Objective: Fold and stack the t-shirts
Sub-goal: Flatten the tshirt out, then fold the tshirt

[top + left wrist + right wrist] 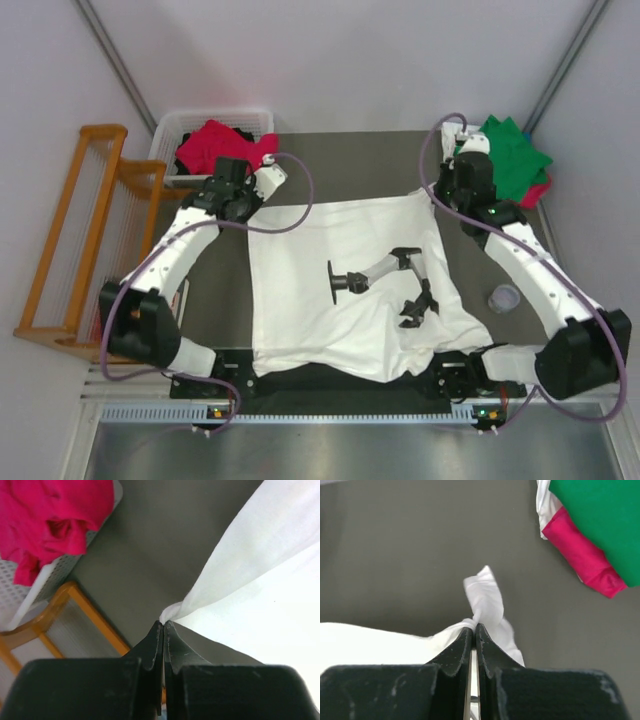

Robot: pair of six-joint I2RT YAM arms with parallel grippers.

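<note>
Both my pairs of fingers are pressed together on cloth. My left gripper (163, 623) pinches 1 far corner of the white t-shirt (350, 290), and my right gripper (474, 626) pinches the other far corner, with a small tuft sticking out past the tips. The shirt lies spread over the dark table (340, 155), black print (385, 285) up, its near edge rumpled by my arm bases.

My worry is how little cloth each pinch has. If I lift or pull hard, a corner may slip free, and the fold would land crooked. Pulling 1 side faster than the other would skew it as well.

My right corner sits near the folded stack, green t-shirt (600, 520) on top of a crimson-pink one (582, 555). A wide sweep there could drag that pile apart.

On my left, the purple cable (300, 215) droops across the shirt's far edge and might snag the cloth as I carry it. The basket (170, 130) holding a loose pink t-shirt (45, 520) is just beside that hand, so I judge a careless swing could bump it.
</note>
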